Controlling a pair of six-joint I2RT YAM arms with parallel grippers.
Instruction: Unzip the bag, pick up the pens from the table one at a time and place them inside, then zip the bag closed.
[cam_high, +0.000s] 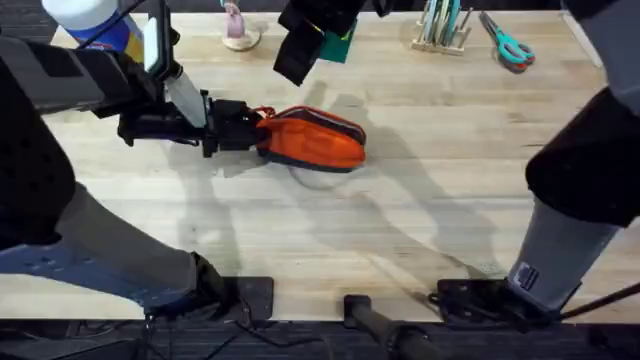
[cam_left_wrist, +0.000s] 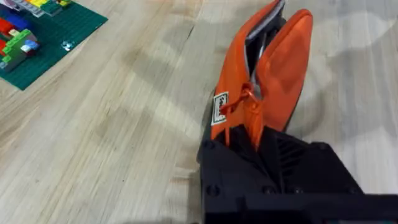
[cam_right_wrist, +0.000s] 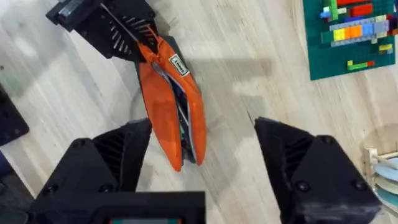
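Bag: the orange bag (cam_high: 312, 140) lies on its side near the middle of the desk (cam_high: 400, 230), with its long axis running left to right and the zipper line facing up.
Zipper: in the wrist views the mouth is parted along most of its length, and something dark shows inside; I cannot tell if these are pens.
Left jaws: the left gripper (cam_high: 240, 127) is closed on the left end of the bag, at the red pull (cam_left_wrist: 244, 94) and the fabric next to it. I think it holds this end so the bag does not slide while the zipper is worked.
Right jaws: the right gripper (cam_right_wrist: 199, 155) hangs high over the desk behind the bag with its fingers wide apart and nothing between them.
Pens: I see no loose pens on the desk near the bag.
Likely step: the left jaws let go of the unzipped bag, with the pens still to be put in before zipping it closed.
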